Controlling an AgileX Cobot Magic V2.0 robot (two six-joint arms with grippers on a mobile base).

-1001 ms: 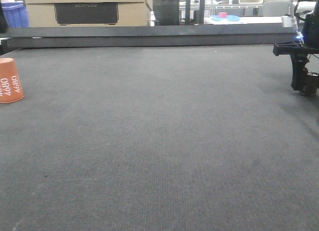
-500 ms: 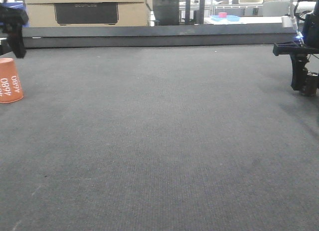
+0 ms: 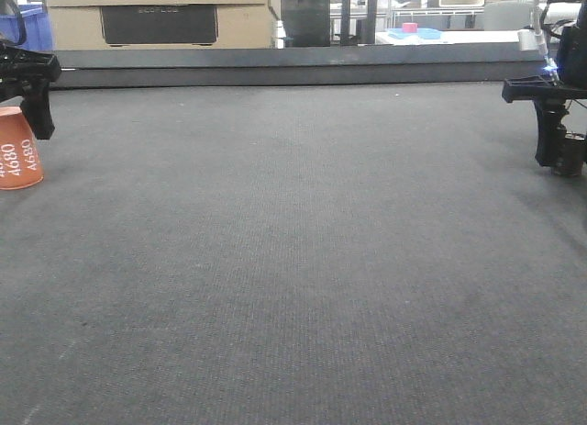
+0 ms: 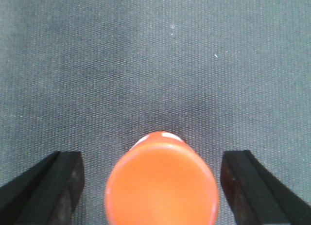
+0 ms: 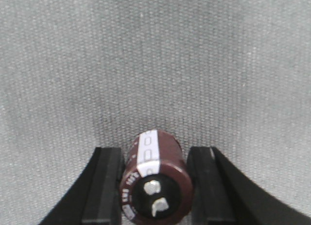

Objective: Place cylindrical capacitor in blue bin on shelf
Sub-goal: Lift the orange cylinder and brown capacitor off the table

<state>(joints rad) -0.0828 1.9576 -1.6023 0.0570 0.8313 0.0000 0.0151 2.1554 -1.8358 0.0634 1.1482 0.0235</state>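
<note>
In the front view, the left gripper is seen at the left edge, just beside the top of an orange cylinder that stands on the dark table. At the right edge, the right gripper is held low on the table, and the capacitor is seen at its tips.

In the left wrist view, the left gripper is spread wide. The orange cylinder is flanked with a gap on each side, and nothing is held.

In the right wrist view, the right gripper is closed on the capacitor. A finger is pressed against each side of its brown sleeve, and two silvery terminals are turned towards the camera.
</note>
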